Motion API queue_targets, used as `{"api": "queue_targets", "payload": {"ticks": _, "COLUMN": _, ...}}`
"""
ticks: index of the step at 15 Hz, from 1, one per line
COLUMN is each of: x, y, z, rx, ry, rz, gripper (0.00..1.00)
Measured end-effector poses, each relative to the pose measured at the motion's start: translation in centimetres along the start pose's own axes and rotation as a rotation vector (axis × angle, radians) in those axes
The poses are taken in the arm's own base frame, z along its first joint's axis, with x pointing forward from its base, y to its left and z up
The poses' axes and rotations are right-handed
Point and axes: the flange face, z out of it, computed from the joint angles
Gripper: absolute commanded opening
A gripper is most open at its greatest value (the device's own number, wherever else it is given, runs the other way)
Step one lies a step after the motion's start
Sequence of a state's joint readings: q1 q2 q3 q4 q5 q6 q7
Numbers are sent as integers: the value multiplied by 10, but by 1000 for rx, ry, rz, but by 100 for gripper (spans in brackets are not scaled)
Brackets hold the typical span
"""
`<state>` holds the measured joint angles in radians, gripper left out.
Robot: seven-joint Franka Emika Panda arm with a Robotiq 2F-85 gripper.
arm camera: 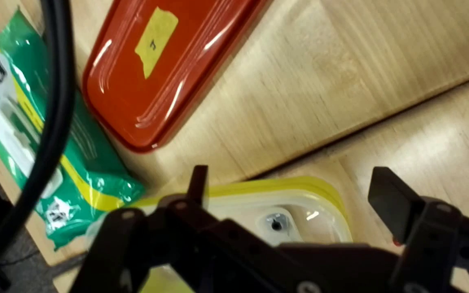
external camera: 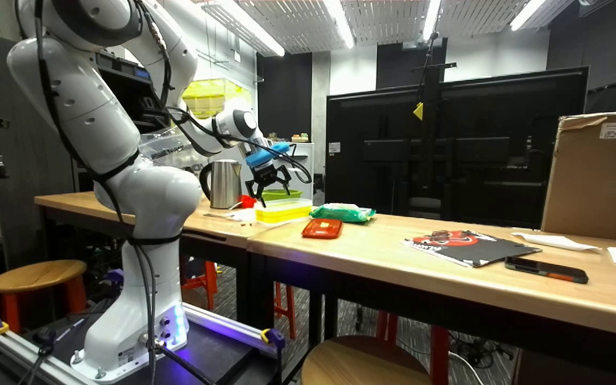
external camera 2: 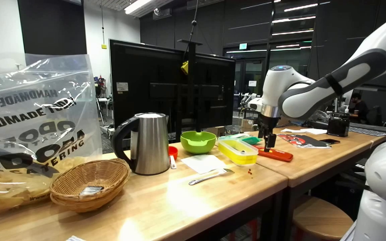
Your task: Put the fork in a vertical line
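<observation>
A silver utensil (external camera 2: 201,180) lies flat on the wooden table beside a white napkin (external camera 2: 203,162). It also shows small in an exterior view (external camera: 221,216). I cannot tell whether it is a fork or a knife. It is out of the wrist view. My gripper (external camera: 275,195) is open and empty, pointing down above the yellow container (external camera: 284,214). In the wrist view the two fingers (arm camera: 293,191) stand wide apart over the container's corner (arm camera: 320,187), with nothing between them. In an exterior view the gripper (external camera 2: 268,142) is well away from the utensil.
A red case (arm camera: 169,81) and a green wipes packet (arm camera: 92,162) lie near the yellow container. A green bowl (external camera 2: 198,142), red scoop (external camera 2: 173,152), steel kettle (external camera 2: 151,144) and wicker basket (external camera 2: 89,184) stand along the table. A magazine (external camera: 468,246) and phone (external camera: 546,270) lie farther along.
</observation>
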<state>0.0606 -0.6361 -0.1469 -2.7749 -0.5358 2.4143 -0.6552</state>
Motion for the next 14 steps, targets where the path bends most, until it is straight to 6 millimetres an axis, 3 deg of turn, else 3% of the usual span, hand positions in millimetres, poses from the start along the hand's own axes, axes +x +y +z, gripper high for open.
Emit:
{"api": "queue_targets", "payload": {"ticks": 6, "x": 27, "y": -20, "z": -4, "rx": 156, "ry": 181, "rz": -226, "gripper": 100}}
{"api": "queue_targets", "payload": {"ticks": 14, "x": 33, "y": -38, "z": 11, "rx": 286, "ry": 305, "rz": -603, "gripper": 100}}
